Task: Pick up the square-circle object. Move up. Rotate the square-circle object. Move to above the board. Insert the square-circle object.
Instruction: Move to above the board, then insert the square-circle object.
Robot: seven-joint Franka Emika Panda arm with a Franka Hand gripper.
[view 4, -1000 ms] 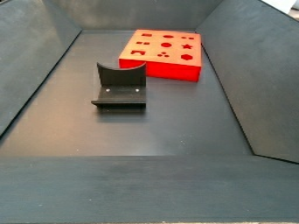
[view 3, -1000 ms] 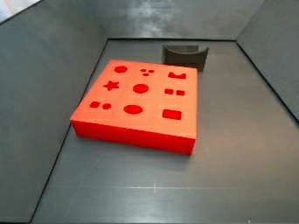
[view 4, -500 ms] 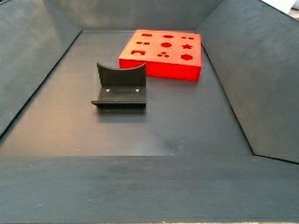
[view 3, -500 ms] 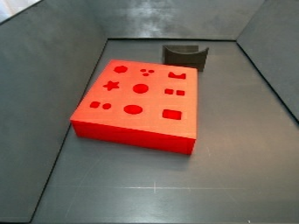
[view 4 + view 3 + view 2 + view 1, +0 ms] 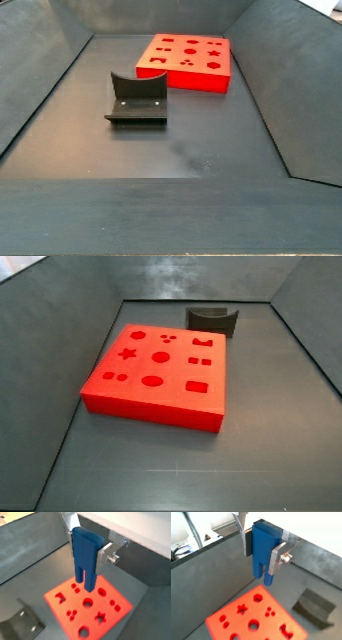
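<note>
Blue square-circle object (image 5: 264,548) clamped in gripper (image 5: 262,546)

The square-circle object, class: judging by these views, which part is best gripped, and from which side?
Grip the square-circle object on its solid upper body, on the two flat side faces. The gripper, high above the board, is shut on it that way, prongs pointing down and free. The dark holder plays no part.

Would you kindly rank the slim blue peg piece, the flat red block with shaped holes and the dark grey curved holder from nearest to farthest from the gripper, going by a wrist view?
1. The slim blue peg piece: clamped between the fingers of the gripper, prongs pointing down.
2. The flat red block with shaped holes: on the floor below the peg's prongs.
3. The dark grey curved holder: on the floor, off beside the block.
</note>
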